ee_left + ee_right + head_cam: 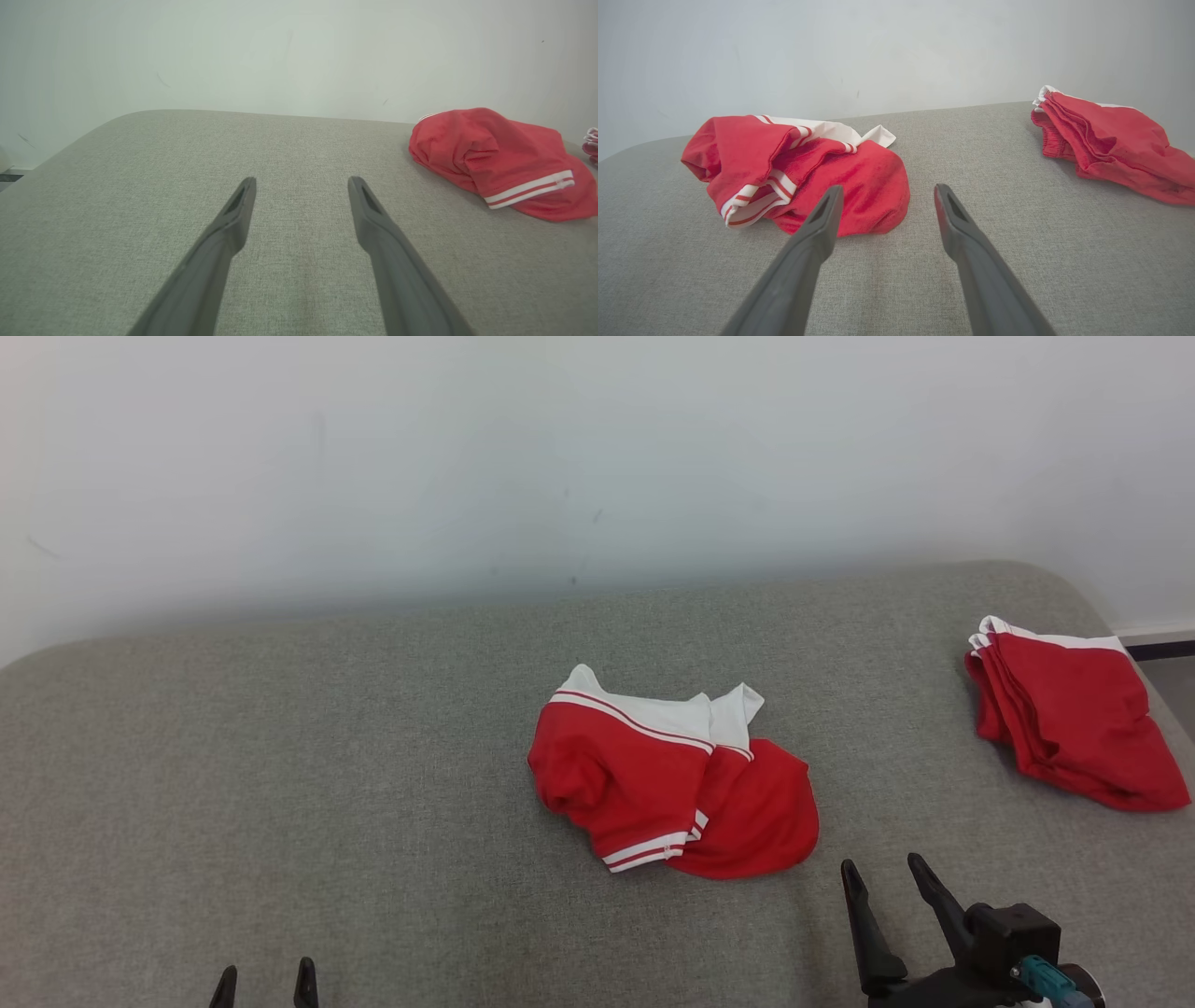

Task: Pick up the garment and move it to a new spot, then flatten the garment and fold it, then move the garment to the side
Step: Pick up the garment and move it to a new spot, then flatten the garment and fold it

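Observation:
The garment (667, 775), red with white panels and striped trim, lies crumpled in the middle of the grey cushioned surface (327, 784). The right wrist view has the garment (794, 168) just ahead and left of the fingers. My right gripper (882, 873) hovers open at the lower right, a short way right of the garment's near edge, with nothing between its fingers. My left gripper (264, 975) stands open at the bottom left, far from the cloth. In the left wrist view the left gripper (301, 182) points over bare fabric, with the garment (504, 161) off to the right.
A second red and white garment (1074, 714) lies folded near the surface's right edge, also visible in the right wrist view as a folded pile (1111, 140). A pale wall (560, 457) rises behind the surface. Bare grey fabric stretches across the left half.

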Available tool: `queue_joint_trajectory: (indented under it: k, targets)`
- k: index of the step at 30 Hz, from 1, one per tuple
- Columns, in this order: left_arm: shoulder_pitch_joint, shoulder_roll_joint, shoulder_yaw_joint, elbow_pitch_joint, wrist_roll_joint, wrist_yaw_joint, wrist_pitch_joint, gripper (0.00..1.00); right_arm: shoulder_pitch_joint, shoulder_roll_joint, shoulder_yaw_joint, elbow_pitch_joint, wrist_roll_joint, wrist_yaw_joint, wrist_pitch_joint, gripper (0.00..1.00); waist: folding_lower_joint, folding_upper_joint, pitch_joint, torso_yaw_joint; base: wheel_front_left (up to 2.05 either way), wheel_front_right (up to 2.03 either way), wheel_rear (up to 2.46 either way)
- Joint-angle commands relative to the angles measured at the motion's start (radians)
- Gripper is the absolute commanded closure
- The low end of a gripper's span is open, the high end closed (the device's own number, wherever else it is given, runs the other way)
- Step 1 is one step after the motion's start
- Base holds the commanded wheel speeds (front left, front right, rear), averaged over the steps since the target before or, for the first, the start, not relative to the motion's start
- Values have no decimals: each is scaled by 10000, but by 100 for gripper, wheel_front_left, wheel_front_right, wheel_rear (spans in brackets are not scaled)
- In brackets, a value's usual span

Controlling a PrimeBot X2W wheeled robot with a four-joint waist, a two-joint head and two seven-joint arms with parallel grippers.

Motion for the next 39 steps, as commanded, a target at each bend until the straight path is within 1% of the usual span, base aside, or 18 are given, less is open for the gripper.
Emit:
queue_joint_trajectory:
  k: [1, 9, 12, 17, 19, 22, 27, 30, 34, 39]
  targets:
    - [-40, 68, -41, 11, -103, -14, -35, 0, -16, 8, 17, 5, 58, -25, -17, 0, 0, 0, 7, 4, 0, 0, 0]
    - [-165, 201, -360, 109, -214, -18, -35, 0, -31, 26, 77, -53, 39, -25, 29, 0, 0, 0, 96, -31, 0, 0, 0]
    - [-302, 257, -628, 158, -353, -18, -35, 0, -38, 38, 111, -43, 76, -25, 45, 0, 0, 0, 139, -74, 0, 0, 0]
    - [-892, 497, -1642, 520, -956, -17, 49, 0, -171, 48, 212, -50, 102, -25, 63, 0, 0, 0, 283, -265, 0, 0, 0]
    - [-1301, 600, -2112, 788, -1248, -5, 264, 0, -244, 48, 277, -75, 110, -25, 82, 0, 0, 0, 375, -430, 0, 0, 0]
    - [-2077, 716, -2526, 1269, -1549, -4, 555, 0, -319, 62, 396, -100, 129, -25, 100, 0, 0, 0, 582, -749, 0, 0, 0]
    - [-3485, 757, -2812, 2375, -1852, -4, 1431, 0, -468, 69, 484, -126, 136, -25, 80, 0, 0, 0, 948, -1366, 0, 0, 0]
    - [-4168, 904, -2920, 3093, -1764, 2, 1858, 0, -507, 83, 501, -138, 152, -25, 41, 0, 0, 0, 1165, -1744, 0, 0, 0]
    - [-4835, 994, -2997, 3755, -1844, 4, 2006, 0, -612, 94, 451, -133, 178, -25, -20, 0, 0, 0, 1406, -2148, 0, 0, 0]
    - [-5393, 1019, -3198, 4328, -1939, 0, 1905, 0, -654, 108, 463, -46, 188, -25, -117, 0, 0, 0, 1533, -2410, 0, 0, 0]
